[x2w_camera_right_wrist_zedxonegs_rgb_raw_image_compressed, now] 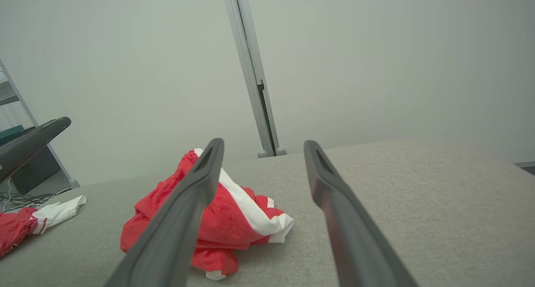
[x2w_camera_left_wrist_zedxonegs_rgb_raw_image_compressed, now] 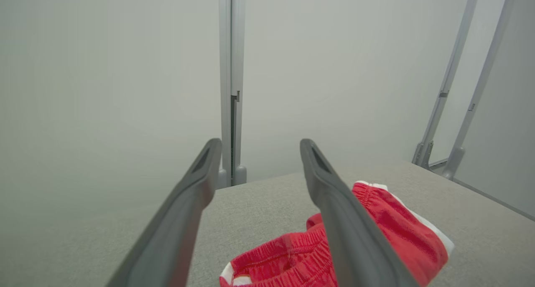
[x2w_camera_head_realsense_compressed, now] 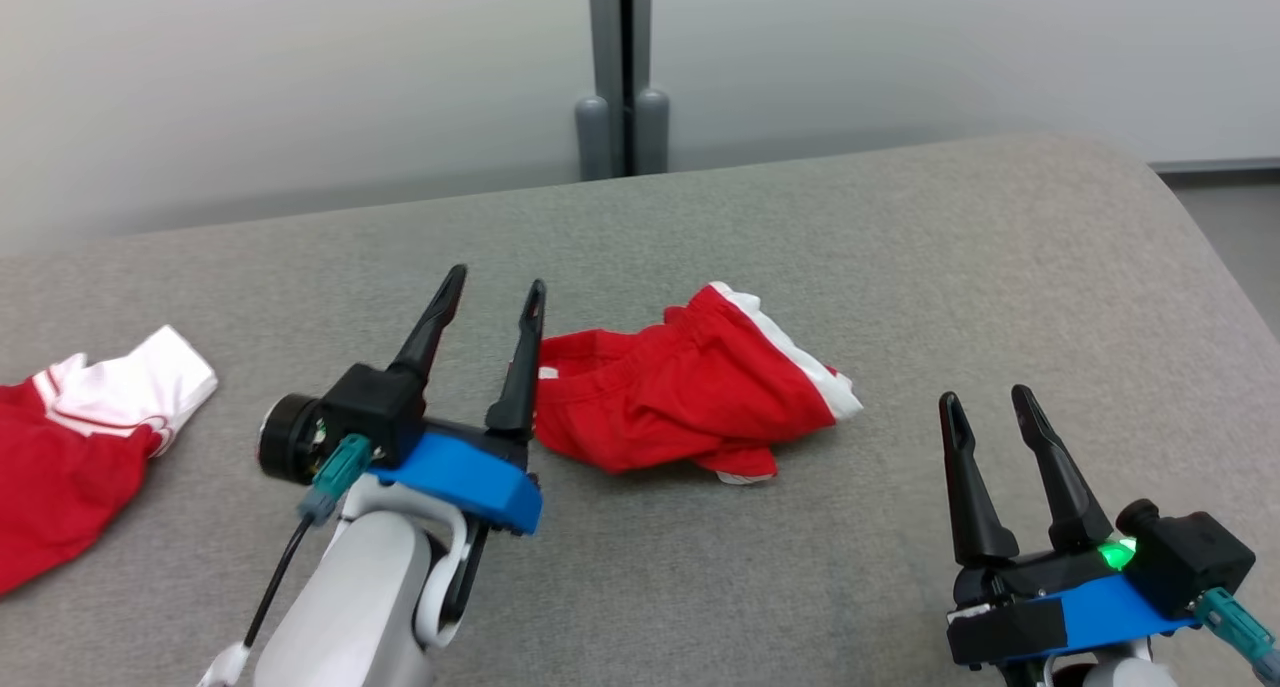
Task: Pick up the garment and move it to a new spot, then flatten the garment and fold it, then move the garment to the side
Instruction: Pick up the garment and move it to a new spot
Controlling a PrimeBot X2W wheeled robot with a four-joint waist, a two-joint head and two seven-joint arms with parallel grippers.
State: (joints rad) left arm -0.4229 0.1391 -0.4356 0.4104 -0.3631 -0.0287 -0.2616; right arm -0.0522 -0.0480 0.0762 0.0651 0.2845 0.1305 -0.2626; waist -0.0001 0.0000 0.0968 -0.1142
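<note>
As I look down through the head camera, the left tool (x2w_camera_head_realsense_compressed: 496, 280) stands wide open with nothing between its two dark fingers. Its right-hand finger lies against the left edge of the red garment (x2w_camera_head_realsense_compressed: 690, 397) in that view; it does not touch the cloth but hangs well above it. From the left wrist camera I see the fingers spread well apart, the garment low and to the right behind one of them, grey counter (x2w_camera_head_realsense_compressed: 900, 267) and part of the garment in the gap.

The right tool (x2w_camera_head_realsense_compressed: 986, 399) is also spread wide and empty. It sits near the counter's front right, apart from the garment, with open fabric between them.

The garment itself lies crumpled in a loose heap near the middle of the counter, red with a white band along one edge. A second red and white garment (x2w_camera_head_realsense_compressed: 60, 437) lies at the far left, well apart from it.
</note>
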